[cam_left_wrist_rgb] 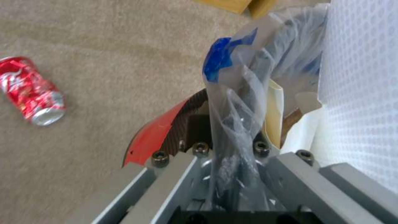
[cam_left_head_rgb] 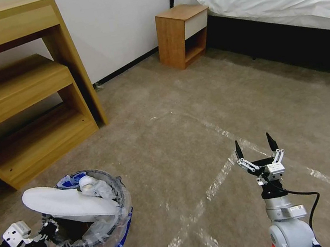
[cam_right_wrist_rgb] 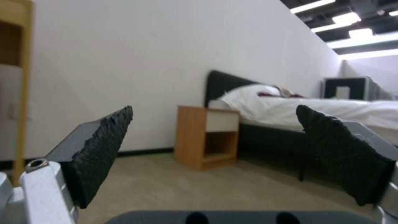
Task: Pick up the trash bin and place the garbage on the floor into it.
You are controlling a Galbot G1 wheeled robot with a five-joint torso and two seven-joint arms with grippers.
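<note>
At the lower left of the head view the trash bin point(cam_left_head_rgb: 103, 237), lined with crinkled clear plastic, is gripped at its near rim by my left gripper point(cam_left_head_rgb: 48, 231), shut on it. A white slipper point(cam_left_head_rgb: 67, 203) lies across the bin's mouth, with a white tissue point(cam_left_head_rgb: 87, 181) behind it. The left wrist view shows the bin's red wall point(cam_left_wrist_rgb: 155, 132), the bag point(cam_left_wrist_rgb: 238, 102) between the fingers, the slipper's white dotted sole point(cam_left_wrist_rgb: 360, 90), and a crushed red can point(cam_left_wrist_rgb: 31, 90) on the floor point(cam_left_wrist_rgb: 104, 46). My right gripper point(cam_left_head_rgb: 256, 148) is open and empty above the carpet point(cam_left_head_rgb: 199, 126).
A wooden shelf unit point(cam_left_head_rgb: 18, 92) stands at the left against the white wall. A small wooden nightstand point(cam_left_head_rgb: 182, 35) sits beside a bed point(cam_left_head_rgb: 279, 1) with white bedding at the upper right. Shiny tape strips point(cam_left_head_rgb: 212, 187) cross the carpet ahead.
</note>
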